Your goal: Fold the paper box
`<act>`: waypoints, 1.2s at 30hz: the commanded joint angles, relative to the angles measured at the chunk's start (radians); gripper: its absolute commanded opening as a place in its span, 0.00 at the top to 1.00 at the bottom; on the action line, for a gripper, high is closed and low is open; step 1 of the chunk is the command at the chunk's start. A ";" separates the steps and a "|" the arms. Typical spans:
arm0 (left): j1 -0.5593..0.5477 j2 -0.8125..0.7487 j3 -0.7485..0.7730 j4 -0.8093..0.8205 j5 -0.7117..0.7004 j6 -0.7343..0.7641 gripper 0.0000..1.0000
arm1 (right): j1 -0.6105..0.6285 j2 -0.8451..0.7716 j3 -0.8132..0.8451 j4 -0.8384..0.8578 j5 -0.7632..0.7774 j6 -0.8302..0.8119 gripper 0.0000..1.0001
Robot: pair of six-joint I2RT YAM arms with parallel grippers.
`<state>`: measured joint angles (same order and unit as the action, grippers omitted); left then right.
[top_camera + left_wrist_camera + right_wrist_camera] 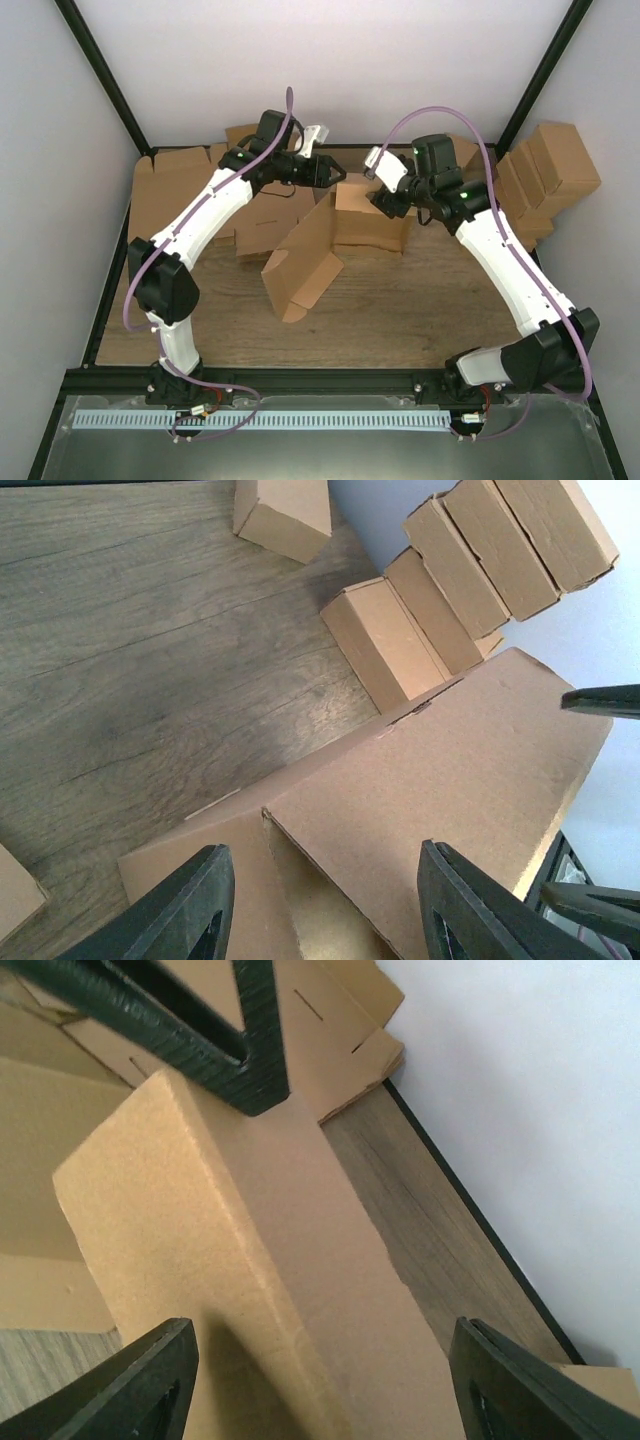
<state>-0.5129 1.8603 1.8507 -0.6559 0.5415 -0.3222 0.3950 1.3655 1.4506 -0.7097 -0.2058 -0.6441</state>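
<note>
Wooden table (pixel 420 300), paper box (pixel 362 228) between left gripper (pixel 334 174) and right gripper (pixel 386 204)

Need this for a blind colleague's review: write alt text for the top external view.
A half-folded paper box sits in the middle of the wooden table, its raised back section flanked by the left gripper and the right gripper. Flat cardboard blanks lie at back left, and small finished boxes are stacked at back right.
</note>
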 commanded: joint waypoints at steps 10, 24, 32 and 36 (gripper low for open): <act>0.003 -0.015 -0.046 0.086 0.160 -0.053 0.47 | 0.073 -0.038 -0.120 0.097 0.201 -0.259 0.37; 0.002 -0.006 -0.078 0.127 0.205 -0.081 0.46 | 0.117 -0.083 -0.293 0.387 0.277 -0.419 0.40; 0.002 -0.003 -0.084 0.141 0.246 -0.093 0.47 | 0.136 -0.101 -0.410 0.569 0.313 -0.525 0.43; 0.002 -0.004 -0.095 0.171 0.280 -0.117 0.47 | 0.152 -0.098 -0.488 0.718 0.346 -0.574 0.49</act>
<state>-0.5091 1.8603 1.7725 -0.5465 0.7471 -0.4137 0.5217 1.2774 1.0157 -0.1650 0.1055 -1.1431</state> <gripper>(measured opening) 0.532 0.532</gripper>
